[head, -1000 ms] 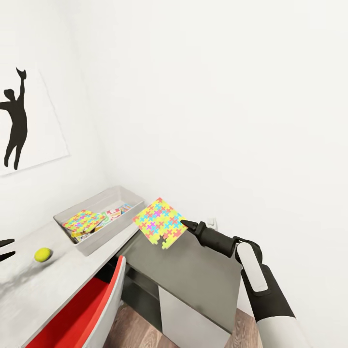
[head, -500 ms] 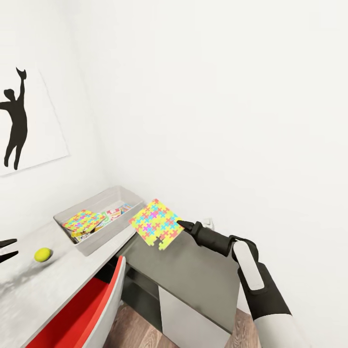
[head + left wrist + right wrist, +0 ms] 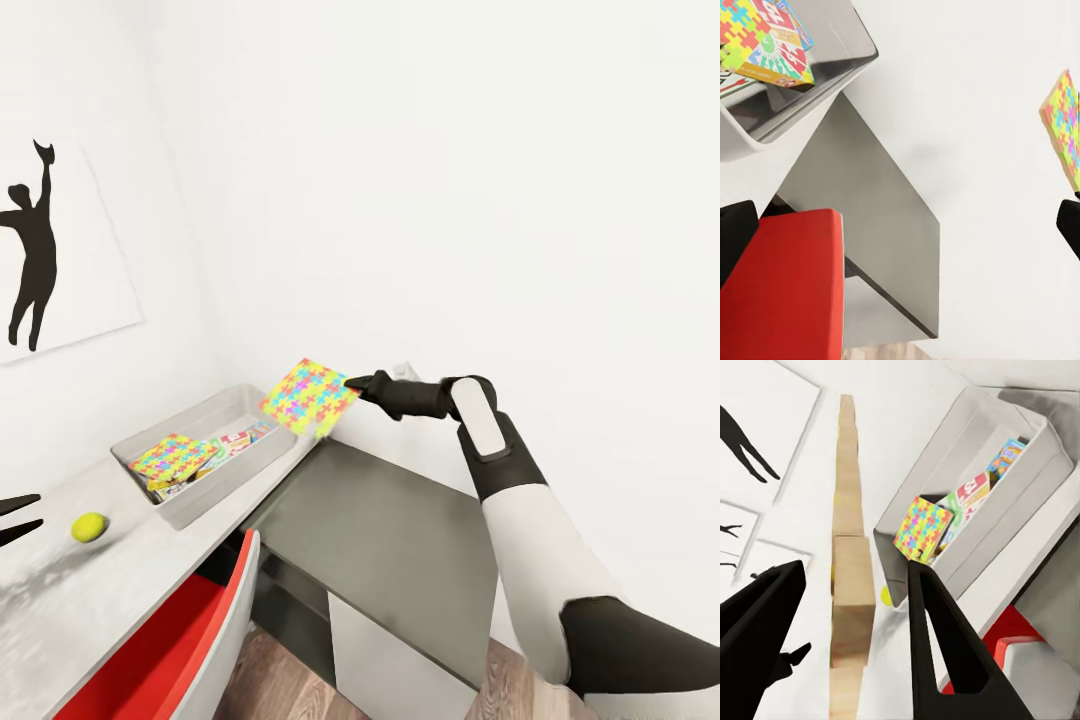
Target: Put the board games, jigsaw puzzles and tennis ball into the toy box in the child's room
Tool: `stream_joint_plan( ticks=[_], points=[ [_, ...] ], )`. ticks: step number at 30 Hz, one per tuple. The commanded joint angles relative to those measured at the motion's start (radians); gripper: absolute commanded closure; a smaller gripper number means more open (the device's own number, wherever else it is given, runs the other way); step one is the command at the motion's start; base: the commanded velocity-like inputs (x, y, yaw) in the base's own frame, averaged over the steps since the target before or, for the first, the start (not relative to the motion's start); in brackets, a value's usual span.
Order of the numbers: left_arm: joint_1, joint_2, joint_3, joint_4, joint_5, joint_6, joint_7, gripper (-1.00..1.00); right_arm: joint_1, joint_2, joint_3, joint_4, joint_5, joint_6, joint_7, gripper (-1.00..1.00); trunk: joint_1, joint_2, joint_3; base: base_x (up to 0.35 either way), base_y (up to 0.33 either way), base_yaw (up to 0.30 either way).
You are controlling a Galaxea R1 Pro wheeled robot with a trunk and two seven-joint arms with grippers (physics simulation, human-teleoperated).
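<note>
Head view shows the jigsaw puzzle (image 3: 309,397) pinched by one edge in the right gripper's (image 3: 352,383) jaws, held tilted in the air at the toy box's (image 3: 188,513) right end, likely for dropping in beside the other puzzle (image 3: 172,455). The tennis ball (image 3: 88,526) waits on the table (image 3: 70,590); the left gripper's (image 3: 8,516) jaws look spread.

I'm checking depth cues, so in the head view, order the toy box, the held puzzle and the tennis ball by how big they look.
1. Toy box, clearly largest.
2. Held puzzle, in the right gripper, raised in the air, so its distance is uncertain.
3. Tennis ball, smallest by far.
</note>
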Motion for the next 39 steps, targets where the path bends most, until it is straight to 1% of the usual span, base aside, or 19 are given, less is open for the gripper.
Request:
stream_joint_plan(
  ticks=[1, 3, 4, 15, 21, 25, 28, 33, 39],
  points=[
    [-0.001, 0.001, -0.008, 0.001, 0.005, 0.011, -0.005, -1.0, -0.009, 0.001, -0.001, 0.014, -0.001, -0.006, -0.002, 1.0, 0.001, -0.002, -0.002, 0.0, 0.0, 0.0],
    [-0.001, 0.001, -0.008, 0.001, 0.005, 0.011, -0.005, -1.0, -0.012, 0.001, 0.0, 0.022, -0.002, -0.021, -0.003, 1.0, 0.001, -0.002, -0.002, 0.0, 0.0, 0.0],
    [-0.001, 0.001, -0.008, 0.001, 0.005, 0.011, -0.005, -1.0, -0.014, 0.001, 0.002, 0.028, -0.003, -0.041, -0.003, 1.0, 0.001, -0.002, -0.002, 0.0, 0.0, 0.0],
    [-0.001, 0.002, -0.01, 0.001, 0.005, 0.011, -0.005, -1.0, -0.015, 0.001, 0.003, 0.027, -0.002, -0.048, -0.003, 1.0, 0.001, -0.002, -0.002, 0.0, 0.0, 0.018],
    [-0.001, 0.002, -0.01, 0.001, 0.005, 0.011, -0.005, -1.0, -0.015, 0.001, 0.004, 0.027, -0.001, -0.052, -0.005, 1.0, 0.001, -0.002, 0.001, 0.0, 0.0, 0.24],
    [-0.001, 0.008, -0.01, 0.001, 0.005, 0.009, -0.005, -1.0, -0.015, 0.001, 0.006, 0.028, -0.001, -0.064, -0.005, 1.0, 0.001, -0.002, 0.001, 0.0, -0.015, 0.281],
    [-0.001, 0.005, -0.01, 0.001, 0.005, 0.009, -0.005, -1.0, -0.015, 0.001, 0.007, 0.029, 0.002, -0.088, -0.005, 1.0, 0.001, -0.002, 0.001, 0.0, -0.104, 0.287],
    [-0.001, 0.004, -0.01, 0.001, 0.005, 0.009, -0.005, -1.0, -0.015, 0.001, 0.007, 0.031, 0.003, -0.106, -0.005, 1.0, 0.001, -0.002, 0.001, 0.0, -0.127, 0.288],
    [-0.001, 0.004, -0.011, 0.001, 0.005, 0.009, -0.005, -1.0, -0.015, 0.001, 0.007, 0.03, 0.003, -0.111, -0.005, 1.0, 0.001, -0.002, 0.001, 0.0, -0.02, 0.288]
  ],
)
